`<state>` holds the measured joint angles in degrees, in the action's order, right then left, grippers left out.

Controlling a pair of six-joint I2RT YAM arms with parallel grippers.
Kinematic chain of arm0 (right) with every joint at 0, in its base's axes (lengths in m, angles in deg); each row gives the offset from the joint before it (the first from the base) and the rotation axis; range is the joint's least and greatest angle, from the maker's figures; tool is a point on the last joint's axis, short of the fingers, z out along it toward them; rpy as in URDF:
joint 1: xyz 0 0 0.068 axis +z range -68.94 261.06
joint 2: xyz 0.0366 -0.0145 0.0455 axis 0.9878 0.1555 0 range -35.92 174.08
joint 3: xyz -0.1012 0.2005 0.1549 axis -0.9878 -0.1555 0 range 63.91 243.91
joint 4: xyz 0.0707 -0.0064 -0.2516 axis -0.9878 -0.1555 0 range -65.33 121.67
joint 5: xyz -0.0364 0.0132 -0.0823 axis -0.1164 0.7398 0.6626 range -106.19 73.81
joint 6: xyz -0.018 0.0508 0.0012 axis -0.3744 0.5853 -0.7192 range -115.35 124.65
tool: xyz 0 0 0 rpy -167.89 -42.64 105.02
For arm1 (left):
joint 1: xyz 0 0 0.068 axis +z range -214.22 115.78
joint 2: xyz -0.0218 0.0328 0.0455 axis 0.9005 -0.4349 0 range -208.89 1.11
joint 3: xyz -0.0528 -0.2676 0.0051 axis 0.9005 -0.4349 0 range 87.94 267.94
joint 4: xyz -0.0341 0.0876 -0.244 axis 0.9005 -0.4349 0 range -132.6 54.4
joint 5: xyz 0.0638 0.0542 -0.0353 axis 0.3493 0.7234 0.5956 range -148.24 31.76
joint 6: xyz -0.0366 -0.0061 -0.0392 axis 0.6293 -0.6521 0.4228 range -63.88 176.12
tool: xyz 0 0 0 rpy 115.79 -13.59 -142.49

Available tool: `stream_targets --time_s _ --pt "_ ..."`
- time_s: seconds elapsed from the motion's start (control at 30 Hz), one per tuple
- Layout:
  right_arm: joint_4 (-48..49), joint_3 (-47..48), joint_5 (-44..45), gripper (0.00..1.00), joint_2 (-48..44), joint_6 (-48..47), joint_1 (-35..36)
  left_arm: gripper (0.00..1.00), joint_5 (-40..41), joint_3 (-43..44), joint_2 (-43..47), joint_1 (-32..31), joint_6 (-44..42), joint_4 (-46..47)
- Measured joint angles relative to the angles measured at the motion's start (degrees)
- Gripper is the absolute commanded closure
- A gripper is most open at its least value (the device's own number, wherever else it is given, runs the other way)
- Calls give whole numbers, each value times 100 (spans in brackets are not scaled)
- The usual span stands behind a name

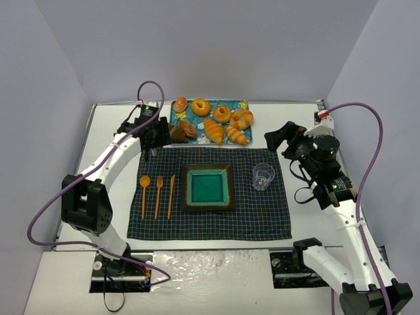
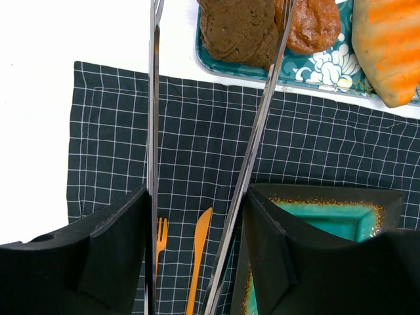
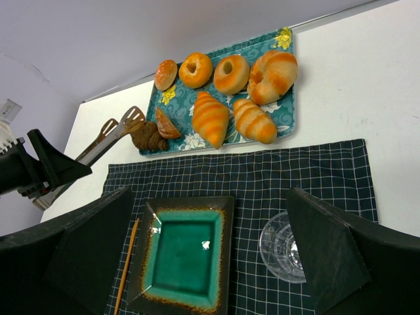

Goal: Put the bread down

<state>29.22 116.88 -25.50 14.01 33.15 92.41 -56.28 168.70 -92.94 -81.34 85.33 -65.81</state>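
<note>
The bread (image 1: 176,131) is a chocolate-brown ridged pastry at the near left corner of the blue tray (image 1: 243,105). It also shows in the left wrist view (image 2: 236,26) and the right wrist view (image 3: 146,136). My left gripper (image 1: 152,134) (image 2: 197,190) is shut on metal tongs (image 2: 154,98). The tongs' arms are spread. Their left arm is left of the bread and their right arm lies along its right edge, beside a reddish-brown roll (image 2: 315,23). The green square plate (image 1: 186,190) sits mid-mat. My right gripper (image 1: 279,139) (image 3: 209,193) is open and empty, held above the mat's right part.
Golden croissants (image 1: 213,130), bagels (image 1: 200,106) and a roll fill the rest of the tray. A clear glass (image 1: 263,176) stands right of the plate. An orange spoon (image 1: 144,193), fork and knife lie left of it on the dark checked mat (image 1: 262,223).
</note>
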Motion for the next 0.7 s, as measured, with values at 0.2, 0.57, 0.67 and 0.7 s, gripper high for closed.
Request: stream_targets --time_s 0.2,0.57,0.67,0.7 --pt "-2 0 9 0 0 0 0 49 -2 -60 -125 -13 38 143" --pt "-11 -2 16 0 0 0 0 60 -42 -245 -172 -18 126 281" --pt "-12 -2 16 0 0 0 0 63 -68 -245 -174 -22 141 326" --pt "-13 -2 16 0 0 0 0 65 -68 -245 -174 -31 142 332"
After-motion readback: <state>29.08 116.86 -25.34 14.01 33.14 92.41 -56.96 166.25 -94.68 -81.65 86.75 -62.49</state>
